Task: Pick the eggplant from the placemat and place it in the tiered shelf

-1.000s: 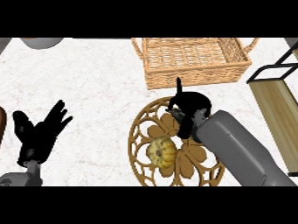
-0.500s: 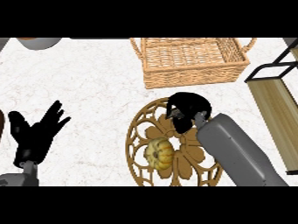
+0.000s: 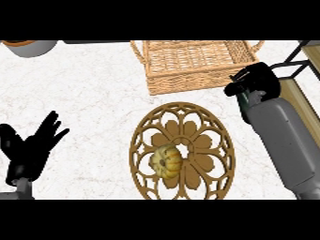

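Since one second ago the right hand (image 3: 255, 80) went from the placemat (image 3: 190, 123) toward the tiered shelf (image 3: 308, 105), fingers curled round the mostly hidden eggplant (image 3: 243, 97), while the left hand (image 3: 29, 145) rests open.

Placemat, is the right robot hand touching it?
Apart. The head view shows white counter between the right robot hand and the placemat.

Steep head view over counter (image 3: 86, 93)
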Available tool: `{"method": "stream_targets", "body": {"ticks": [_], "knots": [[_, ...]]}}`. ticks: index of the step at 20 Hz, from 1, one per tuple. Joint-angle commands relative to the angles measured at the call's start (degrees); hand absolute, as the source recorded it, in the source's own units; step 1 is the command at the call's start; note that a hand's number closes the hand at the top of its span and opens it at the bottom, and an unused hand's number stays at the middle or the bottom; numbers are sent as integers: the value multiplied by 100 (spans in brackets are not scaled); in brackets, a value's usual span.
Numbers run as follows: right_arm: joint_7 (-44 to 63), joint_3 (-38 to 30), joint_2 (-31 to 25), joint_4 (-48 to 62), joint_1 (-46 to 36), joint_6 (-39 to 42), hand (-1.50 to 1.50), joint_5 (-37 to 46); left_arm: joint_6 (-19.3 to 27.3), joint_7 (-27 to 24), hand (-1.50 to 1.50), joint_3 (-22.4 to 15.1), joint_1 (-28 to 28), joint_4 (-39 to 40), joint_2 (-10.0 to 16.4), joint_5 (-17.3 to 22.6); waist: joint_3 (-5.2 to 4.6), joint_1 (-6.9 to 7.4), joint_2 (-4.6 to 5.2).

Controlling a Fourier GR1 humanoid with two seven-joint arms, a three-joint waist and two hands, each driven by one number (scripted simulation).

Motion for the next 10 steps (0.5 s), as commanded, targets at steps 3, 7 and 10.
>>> {"method": "stream_targets", "body": {"ticks": [3,7,10], "knots": [[1803,-304,-323,95,-941,-1611,150,1683,-65,87,0,-161,-3,284,-79,-69,-74,177,58],[2600,-272,-368,244,-1694,-1275,150,2806,-33,142,0,-265,-67,185,-154,-104,-80,272,3],[2613,-630,-507,451,-2132,-879,150,3477,-28,242,0,-246,-81,157,-125,-82,-75,246,-15]]}}
